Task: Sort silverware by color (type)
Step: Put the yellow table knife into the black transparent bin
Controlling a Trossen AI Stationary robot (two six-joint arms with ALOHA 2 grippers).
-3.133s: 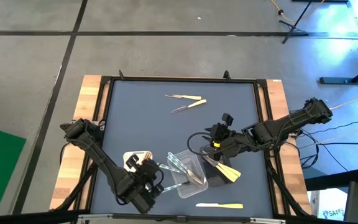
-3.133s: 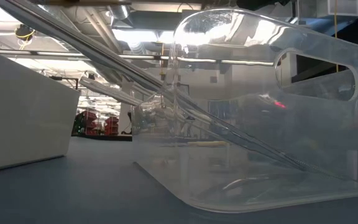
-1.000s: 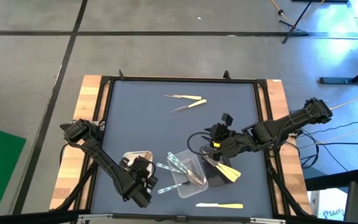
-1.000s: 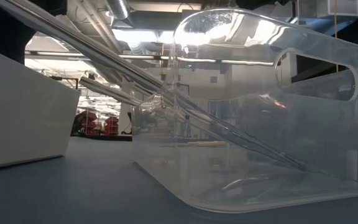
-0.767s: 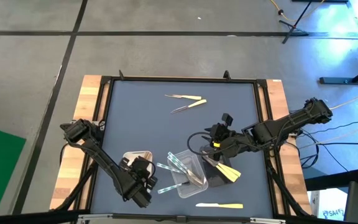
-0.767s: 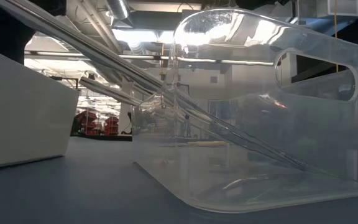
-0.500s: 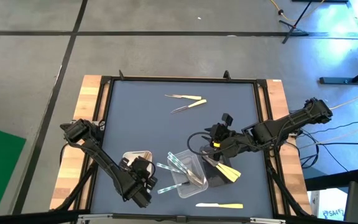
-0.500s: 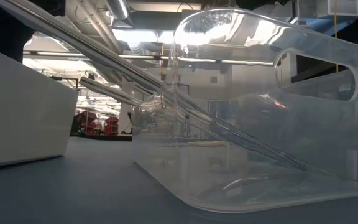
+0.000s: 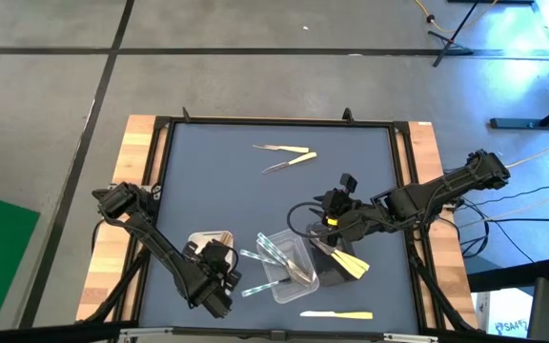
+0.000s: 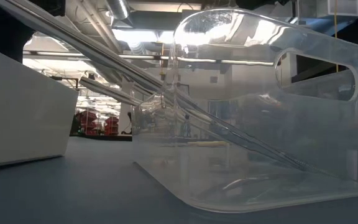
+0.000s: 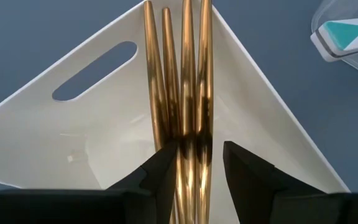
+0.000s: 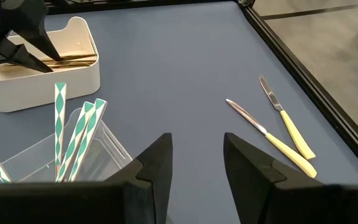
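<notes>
Several gold-coloured metal utensils [image 11: 188, 74] lie side by side in the white tray [image 11: 55, 137], which sits near the table's front left [image 9: 196, 238]. My left gripper [image 11: 201, 168] hangs over that tray [image 9: 215, 262], open, one finger on each side of the bundle. My right gripper [image 12: 194, 168] hovers open and empty above mid-table [image 9: 324, 206]. Two yellow-handled knives [image 12: 278, 127] lie on the mat toward the far edge [image 9: 284, 154]. Another yellow-handled utensil [image 9: 336, 314] lies by the near edge. My left gripper comes at the metal utensils from above, slanting down, its fingers along their length. One finger [image 11: 166, 171] sits close against the bundle's near end [image 11: 188, 155]; the other stands a little apart. Whether it touches them I cannot tell. The utensils rest in the tray.
A clear tray [image 9: 284, 284] beside the white one holds teal-and-white striped sticks [image 12: 79, 124] leaning on its rim, plus silvery pieces. A black tray [image 9: 327, 278] to its right holds pale yellow utensils [image 9: 351, 262]. Bare blue mat lies at the far left.
</notes>
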